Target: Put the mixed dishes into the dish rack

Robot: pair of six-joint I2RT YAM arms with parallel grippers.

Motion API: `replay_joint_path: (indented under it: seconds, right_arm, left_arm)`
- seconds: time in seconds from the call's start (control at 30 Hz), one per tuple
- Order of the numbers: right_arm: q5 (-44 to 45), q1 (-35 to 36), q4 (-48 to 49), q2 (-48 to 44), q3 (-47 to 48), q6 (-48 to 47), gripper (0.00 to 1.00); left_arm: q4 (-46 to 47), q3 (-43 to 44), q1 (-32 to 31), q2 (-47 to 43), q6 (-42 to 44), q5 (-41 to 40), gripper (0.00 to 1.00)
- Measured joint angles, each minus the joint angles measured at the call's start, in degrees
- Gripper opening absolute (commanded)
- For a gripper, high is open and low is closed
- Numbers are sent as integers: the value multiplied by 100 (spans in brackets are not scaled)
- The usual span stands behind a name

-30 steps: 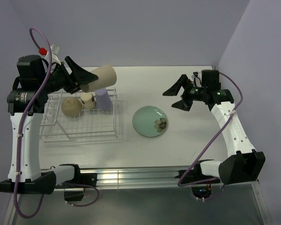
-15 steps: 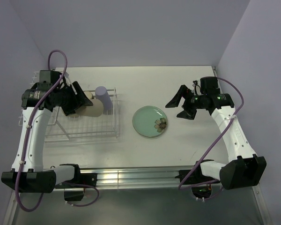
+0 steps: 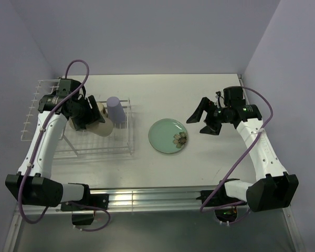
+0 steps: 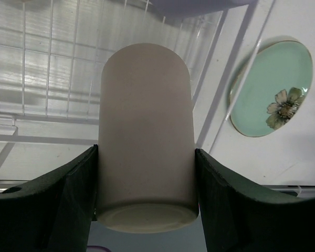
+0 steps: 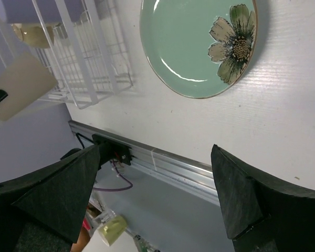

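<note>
The white wire dish rack (image 3: 94, 147) sits by the table's left edge, with its row of upright tines on the side nearest that edge. The lavender cup (image 3: 114, 109) stands in the rack's far right corner. Just beside it, over the basket floor, the beige tumbler (image 4: 146, 121) is clamped between the fingers of the left end effector (image 4: 146, 173), base toward the wrist. The pale green plate (image 3: 168, 136), which has a flower motif, lies flat near the table's middle, right of the rack.

Lavender cup (image 3: 115, 109) blocks dish rack (image 3: 89, 147) far-right corner — near rack floor open; plate (image 3: 168, 136) well apart.
</note>
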Motion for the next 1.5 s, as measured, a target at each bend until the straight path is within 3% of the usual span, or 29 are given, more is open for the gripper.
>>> replay_joint_path:
  seconds: [0.77,0.8,1.0,1.1,1.13,1.2,1.5]
  right_arm:
    - [973,452,-79,306,-308,-321,93]
    - [997,461,-57,308,-398,-323,93]
    - [1099,516,-4,450,-767,-361,93]
    - [1108,540,52,503,-841,-372,93]
    - [1117,546,66,522,-850,-374,93]
    - [1123,568,116,566,-863,-376,93]
    - [1071,643,560,1115,-914,-308,93]
  left_arm:
    - [413,83,-308,1764,247,-337,1]
    - [417,116,-321,1838,249,-363,3]
    - [411,376,-409,2085,249,-446,42]
    - [411,415,-472,2111,247,-509,66]
    - [404,415,-490,2111,245,-522,82]
    - [396,420,-520,2111,245,-538,99]
    - [407,420,-614,2081,227,-566,99]
